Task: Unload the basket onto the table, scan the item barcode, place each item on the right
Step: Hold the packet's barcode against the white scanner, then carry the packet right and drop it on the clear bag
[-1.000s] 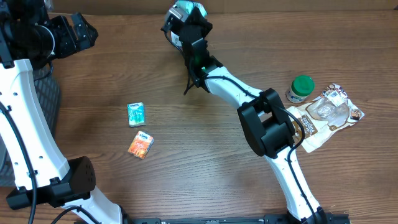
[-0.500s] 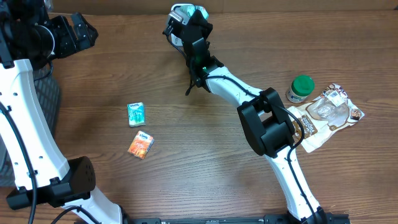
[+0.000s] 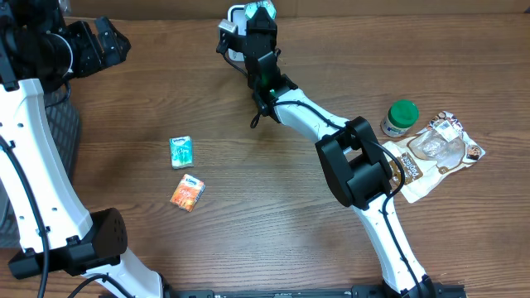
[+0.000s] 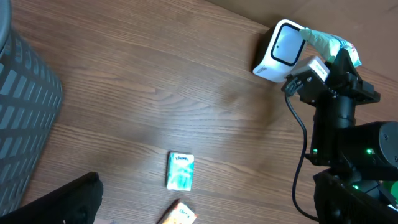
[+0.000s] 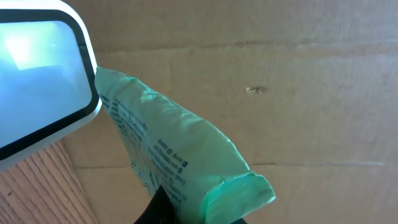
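My right gripper is shut on a pale green packet, the item, at the far middle of the table. The packet is held just beside the window of the white scanner, which stands on the wood at the back. From the left wrist view the green packet pokes out above the black right gripper, next to the scanner. No barcode can be made out. My left gripper hangs open and empty at the far left, high above the table.
A teal packet and an orange packet lie left of centre. A green-lidded jar and clear snack bags sit at the right. A grey ribbed bin stands at the left edge. A cardboard wall runs behind the scanner.
My right gripper has turned in place, keeping the green packet beside the scanner. The left arm has not moved.
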